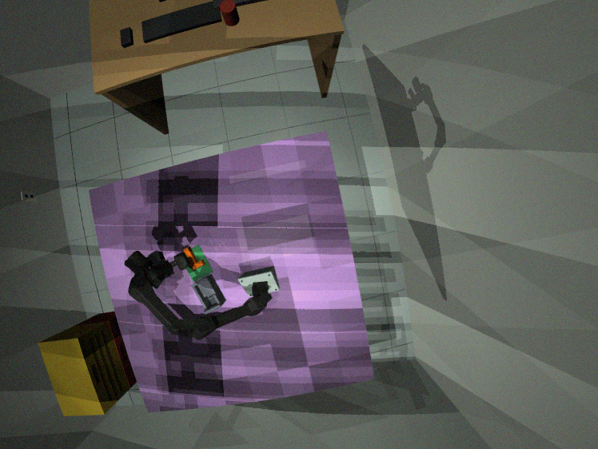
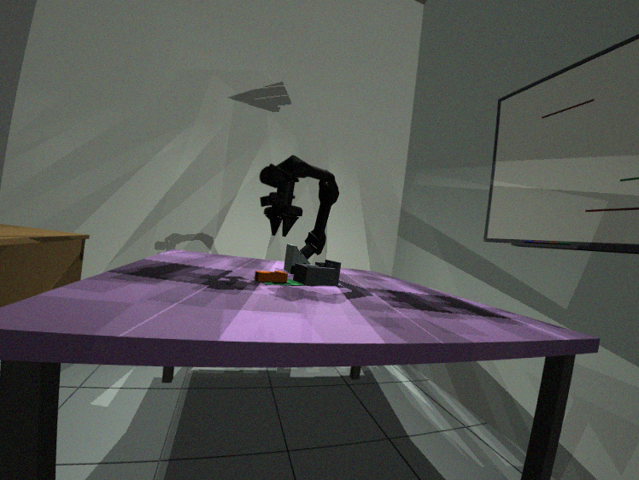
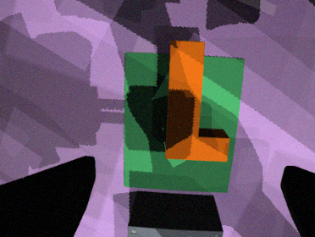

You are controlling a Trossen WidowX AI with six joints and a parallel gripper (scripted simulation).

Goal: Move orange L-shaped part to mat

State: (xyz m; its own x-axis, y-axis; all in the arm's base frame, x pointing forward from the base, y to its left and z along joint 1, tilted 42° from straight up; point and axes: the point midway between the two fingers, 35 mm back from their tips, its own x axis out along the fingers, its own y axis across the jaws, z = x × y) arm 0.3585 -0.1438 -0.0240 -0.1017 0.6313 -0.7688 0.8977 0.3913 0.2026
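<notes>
The orange part (image 1: 193,259) (image 2: 271,277) (image 3: 186,72) lies flat on the green mat (image 1: 201,275) (image 2: 290,283) (image 3: 141,179). Its far end reaches slightly past the mat's far edge in the wrist view, and its L-shaped foot points right at the tray side. I cannot tell surely which face is up. My gripper (image 2: 279,236) (image 3: 190,173) is open and empty, well above the part, with the fingers wide apart. The grey tray (image 1: 221,291) (image 2: 319,276) (image 3: 175,212) stands beside the mat; only its near side shows in the wrist view.
A pale plate (image 1: 247,280) with a dark side stands near the arm's base (image 1: 261,289). It rises behind the tray in the exterior view. The arm curves around the tray's side. A yellow box (image 1: 62,371) is beyond the purple table's edge (image 2: 299,353).
</notes>
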